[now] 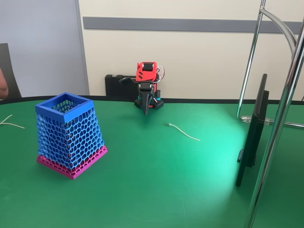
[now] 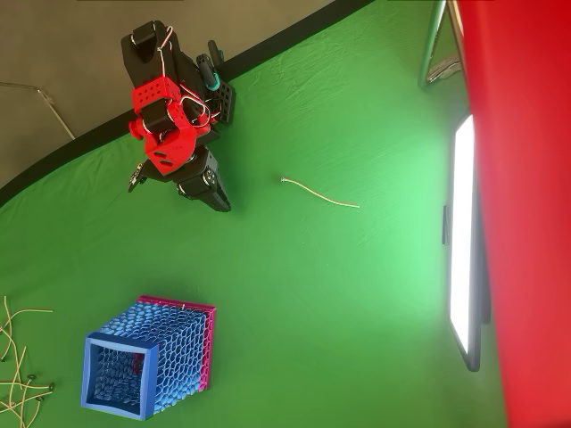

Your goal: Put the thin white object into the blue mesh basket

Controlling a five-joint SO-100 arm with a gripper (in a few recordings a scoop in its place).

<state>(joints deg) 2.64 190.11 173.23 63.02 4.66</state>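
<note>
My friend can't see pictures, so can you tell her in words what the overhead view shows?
A thin, slightly curved white wire strand lies alone on a green felt-like table, untouched. The red and black robot arm sits folded at the table's edge, its black pincer pointing down to the left of the strand. A blue honeycomb-mesh basket with a magenta base stands apart near the lower left.

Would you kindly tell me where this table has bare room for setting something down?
Bare green cloth lies between the blue mesh basket and the monitor, nearer than the thin white object. Loose white wires crowd the edge beside the basket; the hand hangs at the back.
</note>
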